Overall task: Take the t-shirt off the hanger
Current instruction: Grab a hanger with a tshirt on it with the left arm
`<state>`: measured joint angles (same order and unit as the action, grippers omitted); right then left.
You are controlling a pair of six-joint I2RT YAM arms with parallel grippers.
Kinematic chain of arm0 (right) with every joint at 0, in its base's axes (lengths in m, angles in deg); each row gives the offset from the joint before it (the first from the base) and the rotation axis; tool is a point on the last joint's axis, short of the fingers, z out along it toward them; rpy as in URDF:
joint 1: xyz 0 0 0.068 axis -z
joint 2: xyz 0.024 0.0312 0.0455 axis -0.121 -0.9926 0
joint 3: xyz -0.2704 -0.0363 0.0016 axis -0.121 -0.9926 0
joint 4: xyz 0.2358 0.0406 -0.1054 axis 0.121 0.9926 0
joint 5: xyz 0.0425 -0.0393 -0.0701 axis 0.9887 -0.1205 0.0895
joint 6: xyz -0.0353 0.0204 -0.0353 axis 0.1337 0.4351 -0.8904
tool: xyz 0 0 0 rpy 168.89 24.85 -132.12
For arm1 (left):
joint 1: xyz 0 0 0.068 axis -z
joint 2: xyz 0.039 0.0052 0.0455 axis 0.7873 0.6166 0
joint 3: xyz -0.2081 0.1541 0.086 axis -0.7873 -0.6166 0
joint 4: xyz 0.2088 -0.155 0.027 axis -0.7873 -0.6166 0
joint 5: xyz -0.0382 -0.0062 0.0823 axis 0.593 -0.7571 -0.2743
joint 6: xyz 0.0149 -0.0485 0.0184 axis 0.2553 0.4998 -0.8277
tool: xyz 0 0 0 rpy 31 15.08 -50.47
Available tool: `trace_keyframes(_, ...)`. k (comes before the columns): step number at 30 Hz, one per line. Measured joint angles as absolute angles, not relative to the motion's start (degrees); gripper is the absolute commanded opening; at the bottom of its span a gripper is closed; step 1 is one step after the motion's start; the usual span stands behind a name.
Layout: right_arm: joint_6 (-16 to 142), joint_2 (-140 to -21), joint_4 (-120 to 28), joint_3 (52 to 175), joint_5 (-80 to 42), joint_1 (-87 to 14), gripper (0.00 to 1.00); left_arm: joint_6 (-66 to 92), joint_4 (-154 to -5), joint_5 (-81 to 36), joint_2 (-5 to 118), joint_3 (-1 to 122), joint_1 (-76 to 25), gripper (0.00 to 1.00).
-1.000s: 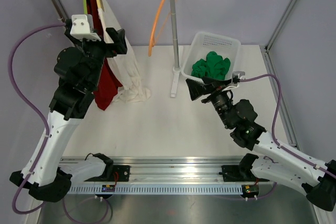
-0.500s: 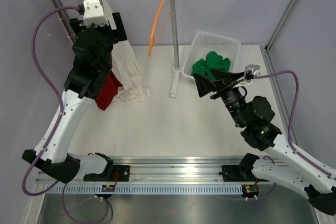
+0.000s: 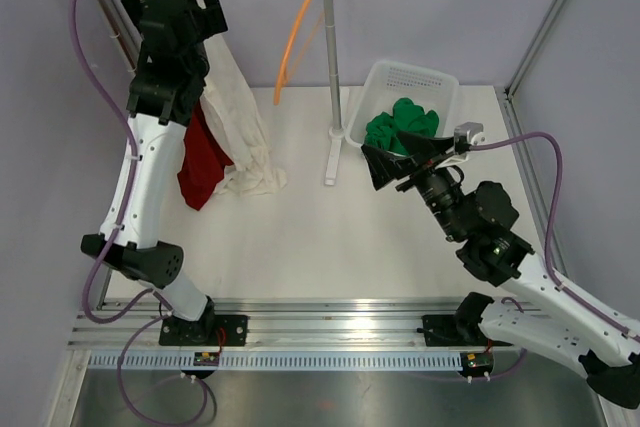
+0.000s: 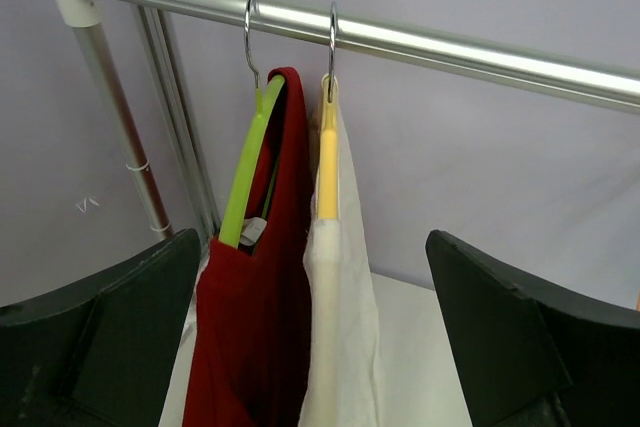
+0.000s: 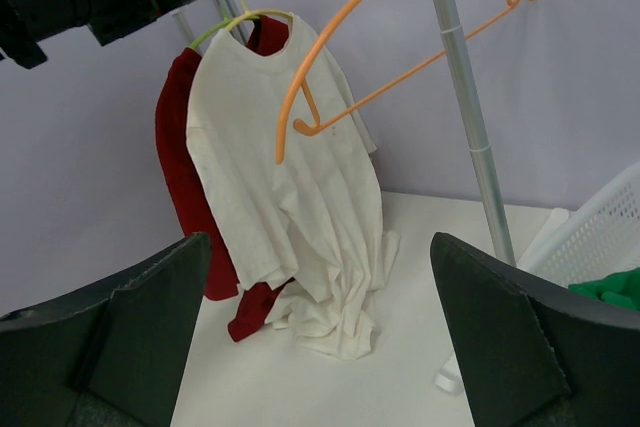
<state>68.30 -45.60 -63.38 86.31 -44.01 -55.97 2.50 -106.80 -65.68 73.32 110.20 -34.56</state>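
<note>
Your left hand (image 4: pixel 312 239) is spread wide, facing the creased white cotton t-shirt (image 4: pixel 340 327). The shirt hangs limp on a yellow plastic hanger (image 4: pixel 327 162) from the metal rail (image 4: pixel 450 42), touching a red t-shirt (image 4: pixel 255 347), its hem bunched on the white surface (image 3: pixel 320 237). Your right hand (image 5: pixel 320 239) is spread too, empty.

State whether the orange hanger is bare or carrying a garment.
Bare: the orange hanger hangs on the rail with nothing draped over it.
</note>
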Motion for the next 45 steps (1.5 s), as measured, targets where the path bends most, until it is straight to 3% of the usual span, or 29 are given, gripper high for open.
trace_keyframes(5,67.0,-42.0,-63.6,86.3,-42.4,-56.0,0.99,6.1,-109.6,-60.7,77.4,115.2,-38.1,0.95)
trace_keyframes(16,65.8,-42.7,-62.9,89.5,-42.6,-56.0,0.99,9.7,-111.9,-54.6,84.0,119.8,-39.5,0.65)
trace_keyframes(25,65.3,-42.5,-61.5,89.5,-42.5,-56.0,0.99,10.7,-113.1,-54.4,86.4,120.2,-41.0,0.51)
trace_keyframes(29,65.2,-42.5,-61.5,89.5,-42.5,-56.0,0.99,10.9,-113.1,-54.4,86.4,120.2,-41.4,0.35)
trace_keyframes(33,65.2,-42.5,-61.5,89.5,-42.5,-56.0,0.99,10.9,-113.1,-54.4,86.4,120.3,-41.5,0.04)
trace_keyframes(34,65.2,-42.5,-61.5,89.5,-42.4,-56.0,0.99,11.0,-113.0,-54.1,86.4,120.3,-41.5,0.01)
trace_keyframes(45,64.8,-43.2,-61.5,89.5,-42.4,-56.0,1.0,10.5,-107.3,-48.4,80.8,111.0,-41.6,0.0)
